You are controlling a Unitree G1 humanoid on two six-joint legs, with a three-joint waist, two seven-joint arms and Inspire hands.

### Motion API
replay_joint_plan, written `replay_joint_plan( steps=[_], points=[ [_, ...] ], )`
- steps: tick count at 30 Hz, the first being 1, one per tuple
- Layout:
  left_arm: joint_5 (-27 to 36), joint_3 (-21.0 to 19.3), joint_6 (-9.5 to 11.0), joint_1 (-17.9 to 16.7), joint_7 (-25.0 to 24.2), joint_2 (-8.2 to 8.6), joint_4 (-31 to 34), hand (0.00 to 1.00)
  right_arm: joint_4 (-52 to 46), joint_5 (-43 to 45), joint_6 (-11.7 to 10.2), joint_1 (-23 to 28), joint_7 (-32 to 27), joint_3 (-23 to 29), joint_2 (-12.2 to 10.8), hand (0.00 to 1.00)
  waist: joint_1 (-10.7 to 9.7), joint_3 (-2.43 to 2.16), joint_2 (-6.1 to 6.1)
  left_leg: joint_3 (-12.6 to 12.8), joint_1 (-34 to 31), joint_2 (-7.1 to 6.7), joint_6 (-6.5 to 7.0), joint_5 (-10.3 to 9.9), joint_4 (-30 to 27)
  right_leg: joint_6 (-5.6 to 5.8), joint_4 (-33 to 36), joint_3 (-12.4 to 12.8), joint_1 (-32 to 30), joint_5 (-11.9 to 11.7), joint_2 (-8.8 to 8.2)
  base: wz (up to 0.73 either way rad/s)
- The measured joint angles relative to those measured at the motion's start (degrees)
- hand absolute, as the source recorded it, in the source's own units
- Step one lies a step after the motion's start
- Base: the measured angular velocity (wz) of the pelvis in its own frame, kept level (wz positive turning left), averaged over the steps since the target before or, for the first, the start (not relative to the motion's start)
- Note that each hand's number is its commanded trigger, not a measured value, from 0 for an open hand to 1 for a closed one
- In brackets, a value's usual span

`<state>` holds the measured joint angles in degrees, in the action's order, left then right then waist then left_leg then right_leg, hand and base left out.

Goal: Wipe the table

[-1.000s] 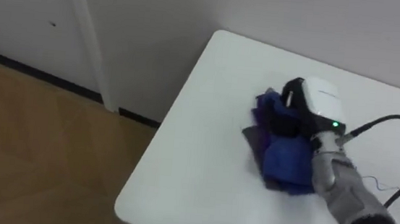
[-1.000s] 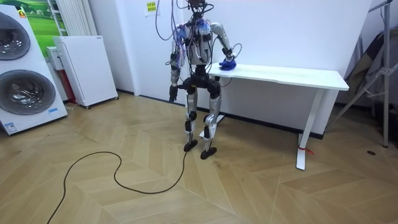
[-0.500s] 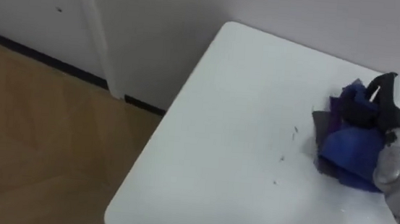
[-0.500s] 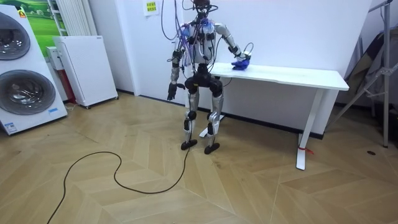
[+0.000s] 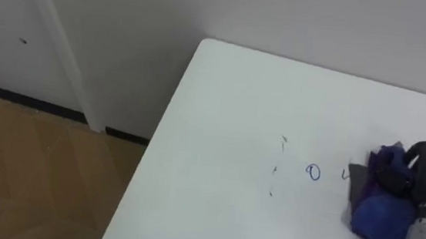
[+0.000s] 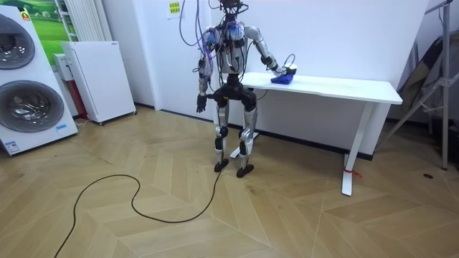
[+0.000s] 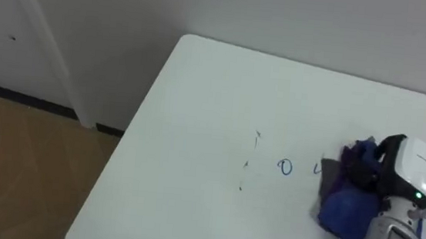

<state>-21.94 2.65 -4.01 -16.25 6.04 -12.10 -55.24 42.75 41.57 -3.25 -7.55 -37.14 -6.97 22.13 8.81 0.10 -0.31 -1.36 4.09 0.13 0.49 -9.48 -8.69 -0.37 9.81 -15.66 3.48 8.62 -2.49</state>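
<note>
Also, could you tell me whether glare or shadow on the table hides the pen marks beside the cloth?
Left eye view: the table is evenly lit, no glare; the pen marks left of the blue cloth are legible. Right eye view: the same, with the right hand on the cloth.

The white table point(image 5: 219, 135) lies bare from its left edge across to the pen marks point(image 5: 313, 171). Beyond them the blue cloth point(image 7: 345, 204), gripped in the right hand point(image 7: 405, 176), blocks the surface, and the wall point(image 5: 284, 17) closes off the far edge.
</note>
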Motion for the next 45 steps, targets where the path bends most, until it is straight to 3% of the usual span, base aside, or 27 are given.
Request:
replay_joint_plan(
  steps=[2,3,4,6,9,12,16,21,22,28,31,33,36,39,45],
  points=[
    [-0.1,0.9,-0.8,0.1,0.0,0.02,-0.2,0.0,-3.7,2.4,1.1,0.2,1.5,-3.9,-2.9,1.0,1.6,-0.02,0.1,0.7,0.7,0.33,-0.28,0.2,0.1,-0.59,0.0,1.3,0.4,-0.3,0.73,-0.15],
    [-0.2,1.1,-1.0,0.3,0.0,0.39,-0.4,0.0,-6.5,5.1,2.0,0.3,3.1,-6.2,-5.2,1.0,1.9,-0.05,0.1,0.6,0.7,0.45,-0.39,0.2,0.0,-1.04,0.0,1.2,0.4,-0.6,0.85,-0.05],
    [-0.3,1.2,-1.0,0.4,0.0,0.64,-0.4,0.0,-8.1,6.3,2.1,0.2,3.8,-7.5,-6.1,1.0,2.2,-0.04,0.12,0.5,0.5,0.47,-0.45,0.2,-0.1,-1.05,0.0,1.1,0.4,-0.6,0.84,0.07],
    [-0.7,1.2,-1.7,0.6,0.0,1.93,-0.5,0.0,-13.3,11.2,2.7,0.0,6.1,-12.3,-8.8,1.0,4.5,-0.07,0.41,0.4,0.5,0.51,-0.51,0.2,0.1,-1.15,0.0,1.2,0.4,-0.6,0.96,0.03],
    [-0.7,2.7,-2.6,0.7,0.0,2.47,-0.7,0.0,-14.7,11.9,3.1,-1.5,8.9,-17.5,-12.0,1.0,7.3,-0.16,0.42,0.1,0.6,0.35,-0.5,0.2,0.2,-1.05,-0.1,0.8,0.4,-0.5,0.9,0.08],
    [-0.7,3.8,-3.6,0.5,0.0,2.44,-0.5,0.0,-14.7,11.6,3.3,-2.6,11.7,-20.4,-14.0,1.0,8.3,-0.1,0.44,-0.4,0.7,0.12,-0.39,0.2,0.4,-0.75,-0.2,-0.1,0.6,-0.3,0.53,0.18],
    [-0.6,3.9,-3.6,0.6,0.0,2.43,-0.1,0.0,-14.7,9.0,2.8,-2.7,12.9,-21.1,-13.5,1.0,8.5,0.25,0.67,-0.4,0.5,0.01,-0.18,0.1,0.4,-0.5,-0.2,-0.3,0.7,-0.2,0.34,0.05],
    [-0.1,3.7,-3.4,0.7,0.0,2.42,0.4,0.0,-14.4,8.7,0.7,-1.7,11.7,-20.2,-11.7,1.0,6.3,0.53,1.1,-0.2,0.5,-0.1,0.2,-0.2,0.4,-0.1,-0.3,-0.3,1.2,0.4,-0.35,0.03],
    [-0.2,3.0,-3.1,0.7,0.0,2.41,0.7,0.0,-14.2,8.7,-0.2,-1.0,10.9,-19.3,-11.2,1.0,5.4,0.37,0.78,-0.2,0.5,-0.48,0.22,-0.2,0.4,0.08,-0.3,-0.3,1.3,0.6,-0.38,0.14],
    [0.0,0.5,-3.0,-0.3,1.4,1.68,1.3,0.0,-11.8,6.3,-4.2,6.6,2.7,-10.0,-8.9,1.0,1.3,0.03,0.2,0.9,1.4,-0.97,0.6,-0.3,0.2,0.78,-0.6,-0.3,2.3,0.8,-0.92,0.1],
    [-0.1,-3.2,-2.8,-1.5,2.5,1.71,2.6,0.0,-8.4,0.5,-5.7,10.5,-1.7,-2.2,-7.4,1.0,-0.2,-0.18,0.07,1.2,2.2,-0.93,1.19,-0.7,0.3,1.32,-1.2,-0.2,3.6,0.9,-1.05,0.06],
    [-0.1,-5.0,-1.9,-3.3,3.6,1.37,4.0,0.0,-3.5,-5.7,-7.3,11.6,-4.0,3.8,-5.4,1.0,-2.3,-0.59,-0.34,1.2,2.4,-1.16,1.48,-0.9,0.4,1.62,-1.2,-0.1,3.9,1.1,-1.27,0.05],
    [-0.5,-8.8,-1.7,-4.1,4.3,1.17,3.9,0.0,3.3,-10.8,-7.9,12.6,-4.9,11.5,-3.2,1.0,-3.5,-1.18,-1.02,1.2,3.0,-1.32,1.59,-0.9,0.4,1.72,-1.2,-0.1,4.8,1.1,-1.37,0.0],
    [-1.4,-10.6,-1.3,-5.4,4.9,1.21,3.8,0.0,9.4,-14.2,-8.0,13.4,-5.9,16.7,-1.0,1.0,-4.4,-1.09,-1.28,1.1,4.3,-1.25,1.79,-1.3,0.4,1.84,-1.2,-0.1,5.9,1.2,-1.37,0.05],
    [-1.4,-12.7,-0.7,-7.8,4.6,1.21,3.3,0.0,11.2,-14.2,-7.8,15.6,-5.7,21.6,-0.1,1.0,-4.5,-0.99,-1.35,1.1,4.6,-1.12,1.8,-1.9,0.0,1.88,-1.2,-0.2,6.6,1.2,-1.3,-0.01]
  ],
)
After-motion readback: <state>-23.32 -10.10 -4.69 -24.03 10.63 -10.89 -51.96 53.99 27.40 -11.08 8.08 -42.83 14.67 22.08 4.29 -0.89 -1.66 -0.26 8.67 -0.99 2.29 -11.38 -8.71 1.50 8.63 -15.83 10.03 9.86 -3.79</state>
